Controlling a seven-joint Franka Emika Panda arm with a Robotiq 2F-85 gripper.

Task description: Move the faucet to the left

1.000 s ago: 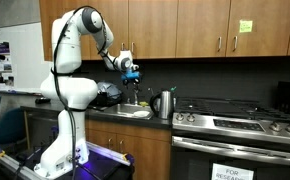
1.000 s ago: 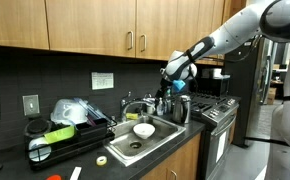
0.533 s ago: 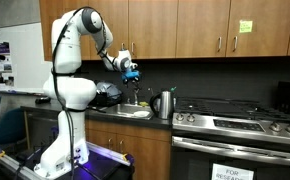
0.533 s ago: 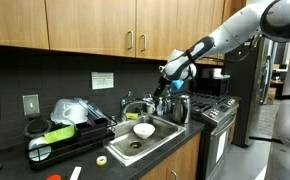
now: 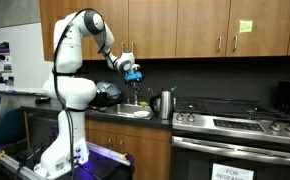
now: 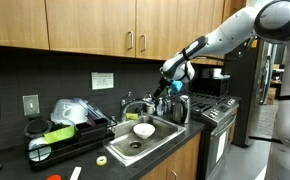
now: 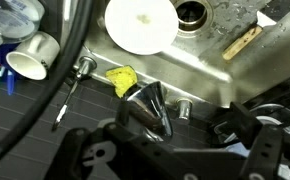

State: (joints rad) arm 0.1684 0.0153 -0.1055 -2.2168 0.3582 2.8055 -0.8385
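Observation:
The faucet (image 5: pixel 135 96) is a slim silver tap at the back of the sink (image 5: pixel 135 113). It also shows in an exterior view (image 6: pixel 148 103) and as a shiny metal spout in the wrist view (image 7: pixel 145 106). My gripper (image 5: pixel 133 74) hovers just above the faucet's top in both exterior views (image 6: pixel 172 86). In the wrist view its dark fingers (image 7: pixel 170 148) stand wide apart on either side of the spout, open, holding nothing.
A steel kettle (image 5: pixel 165 103) stands on the counter beside the sink, close to the gripper (image 6: pixel 179 109). A white bowl (image 6: pixel 143 130) sits in the sink, and a yellow sponge (image 7: pixel 123 79) by the faucet. A dish rack (image 6: pixel 60 132) and a stove (image 5: pixel 235 122) flank the sink.
The arm has shifted very slightly; the gripper stays almost in place above the faucet. The faucet has not moved.

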